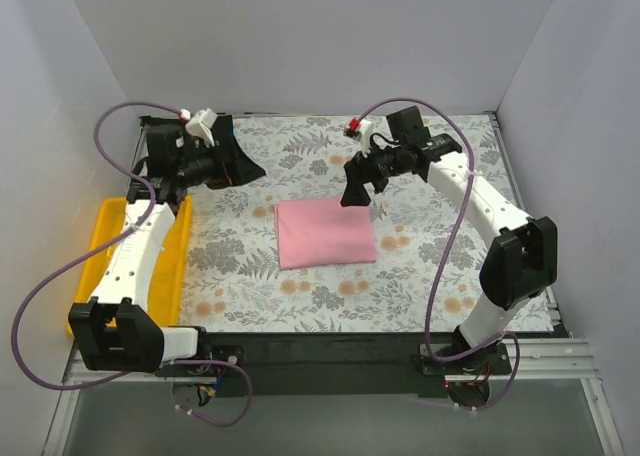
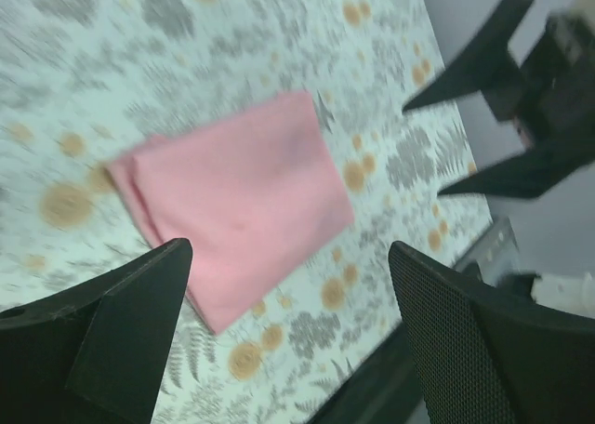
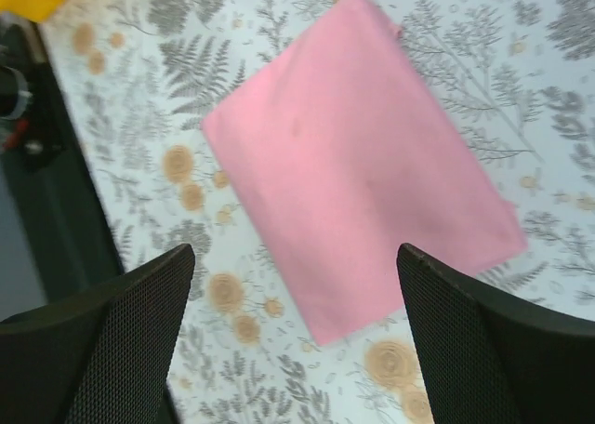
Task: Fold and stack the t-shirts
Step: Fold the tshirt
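Left gripper (image 1: pixel 238 162) and right gripper (image 1: pixel 358 190) gape empty; I should lower to and grasp the folded pink t-shirt (image 1: pixel 325 233) beneath my right fingers (image 3: pixel 483 350).

Left arm (image 1: pixel 140 246) rises from its base at the near left corner and reaches forward along the left side, elbow low, wrist turned inward so the left gripper (image 1: pixel 240 161) points toward the middle; in its wrist view the left gripper (image 2: pixel 290 252) has jaws spread wide, nothing between them. Right arm (image 1: pixel 490 211) goes up from the near right base, bends at the elbow and stretches forward-left, wrist tipped down. Right gripper (image 1: pixel 362 188) also has jaws wide apart and is empty, as its own wrist view shows (image 3: pixel 296 252).
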